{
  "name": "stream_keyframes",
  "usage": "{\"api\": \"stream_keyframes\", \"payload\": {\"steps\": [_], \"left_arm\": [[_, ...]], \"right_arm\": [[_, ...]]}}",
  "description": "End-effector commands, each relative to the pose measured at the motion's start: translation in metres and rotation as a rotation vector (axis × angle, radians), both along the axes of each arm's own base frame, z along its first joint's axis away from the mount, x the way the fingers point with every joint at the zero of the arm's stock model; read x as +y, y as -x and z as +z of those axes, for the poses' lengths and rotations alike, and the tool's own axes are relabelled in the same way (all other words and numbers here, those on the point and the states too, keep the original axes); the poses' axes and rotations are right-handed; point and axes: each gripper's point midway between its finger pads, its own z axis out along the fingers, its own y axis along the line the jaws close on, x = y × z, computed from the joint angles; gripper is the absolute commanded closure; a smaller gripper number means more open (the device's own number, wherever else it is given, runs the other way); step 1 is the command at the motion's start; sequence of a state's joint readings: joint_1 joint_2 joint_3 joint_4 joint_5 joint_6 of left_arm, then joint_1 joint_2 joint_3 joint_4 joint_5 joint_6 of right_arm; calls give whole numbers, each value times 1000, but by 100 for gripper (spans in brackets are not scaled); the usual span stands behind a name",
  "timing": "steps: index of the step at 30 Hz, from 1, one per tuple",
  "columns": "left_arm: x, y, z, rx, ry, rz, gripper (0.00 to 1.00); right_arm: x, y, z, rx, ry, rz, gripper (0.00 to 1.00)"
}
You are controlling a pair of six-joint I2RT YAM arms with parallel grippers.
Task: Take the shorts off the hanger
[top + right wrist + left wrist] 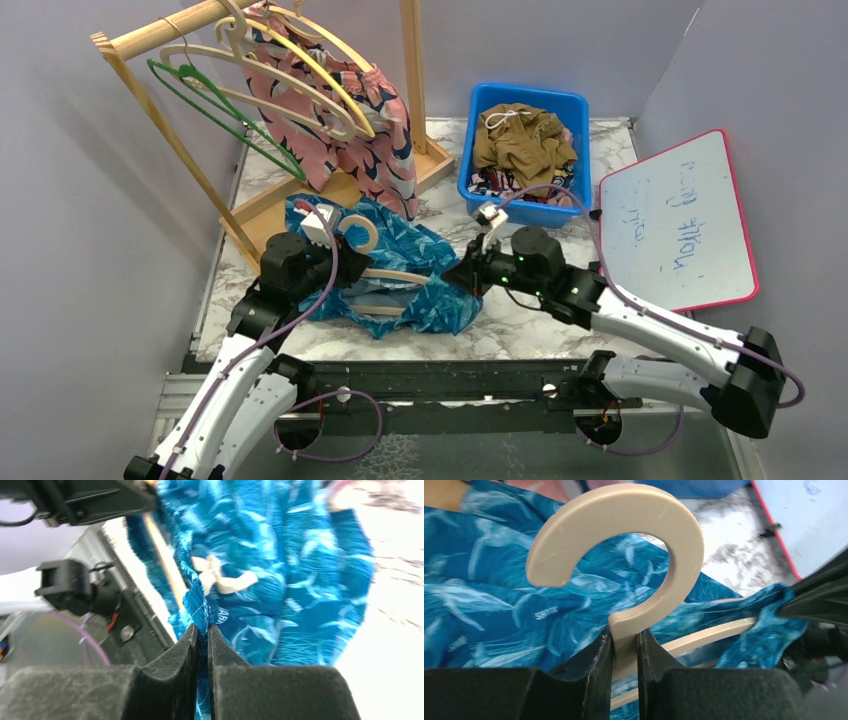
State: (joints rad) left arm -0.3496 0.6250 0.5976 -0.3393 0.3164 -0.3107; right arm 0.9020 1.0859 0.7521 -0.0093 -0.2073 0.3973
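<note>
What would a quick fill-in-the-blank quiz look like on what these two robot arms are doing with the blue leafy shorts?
1. The left gripper is shut on the cream hanger just below its ____.
2. The right gripper is shut on a fold of the teal patterned shorts, close to their white ____.
3. The olive-brown shorts lie in a plastic bin whose colour is ____.

Missing words: hook; drawstring; blue.

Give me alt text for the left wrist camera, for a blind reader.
The left pincer clamps the stem of a beige hanger, its hook curling above. Behind it, teal patterned shorts hang above the marble table.
</note>
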Motion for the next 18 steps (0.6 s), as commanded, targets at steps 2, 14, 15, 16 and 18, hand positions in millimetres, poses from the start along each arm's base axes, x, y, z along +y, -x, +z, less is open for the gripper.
{"api": "stream_keyframes", "payload": {"steps": [2,14,15,16,18], "left_arm": [[15,-8,7,-49,-28,85,100],[24,-8,15,-86,-28,134,100],[25,-8,16,-90,-28,139,100],[26,-8,16,-92,-29,143,100],[28,-8,17,-96,-30,156,100]], "right_arm": [[-63,-37,-12,-71,102,-367,99],[-104,-45,-28,-129,239,-498,99],[-104,-45,-32,-118,250,-499,99],[-103,-44,-37,-109,261,-495,99],[-101,-45,-46,-92,287,-485,99]]}}
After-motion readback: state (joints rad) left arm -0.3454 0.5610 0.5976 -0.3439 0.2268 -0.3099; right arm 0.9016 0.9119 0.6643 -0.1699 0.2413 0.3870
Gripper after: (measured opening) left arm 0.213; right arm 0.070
